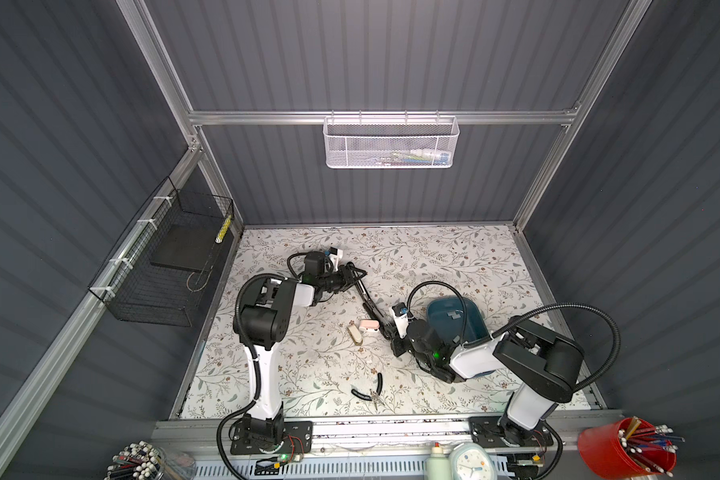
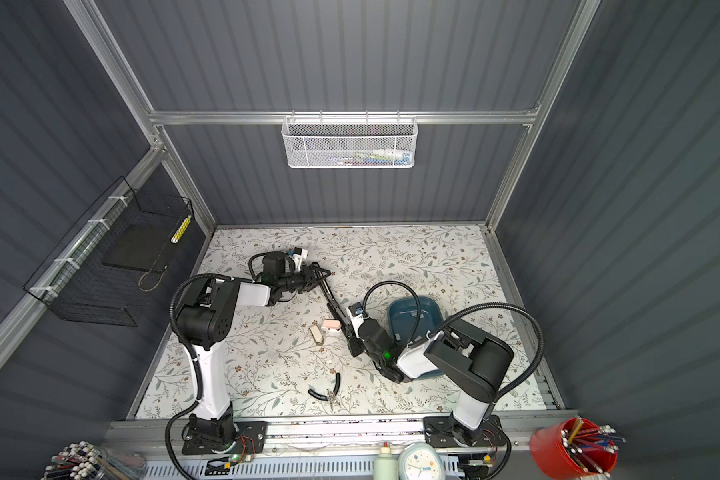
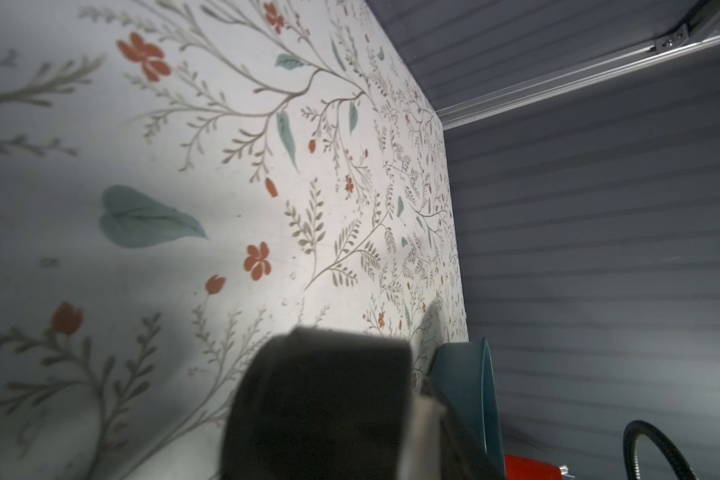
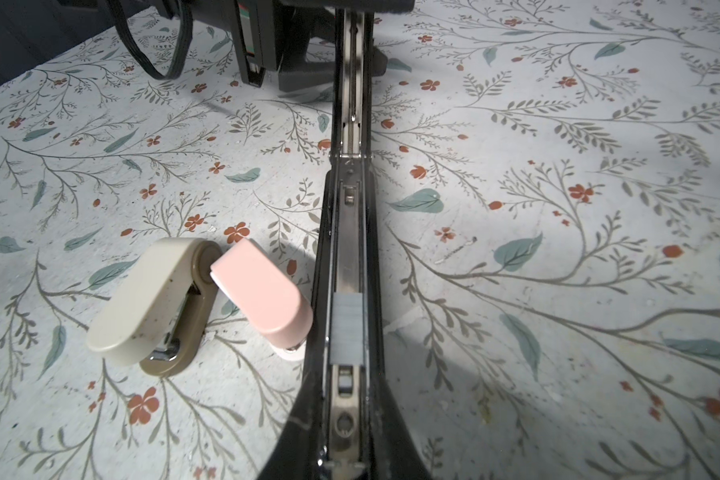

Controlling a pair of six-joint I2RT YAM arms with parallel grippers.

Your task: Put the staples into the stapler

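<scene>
Staples (image 4: 348, 328): one strip loaded | right end effector (image 4: 346, 415) clamps stapler (image 4: 352, 232) | left end effector (image 1: 356, 274) unclear

Twin overhead views, wrist cameras near tabletop (image 4: 558, 291)

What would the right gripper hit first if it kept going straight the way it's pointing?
Probably the table top, just below the opened long black metal stapler that the right gripper clamps and points along.
</scene>
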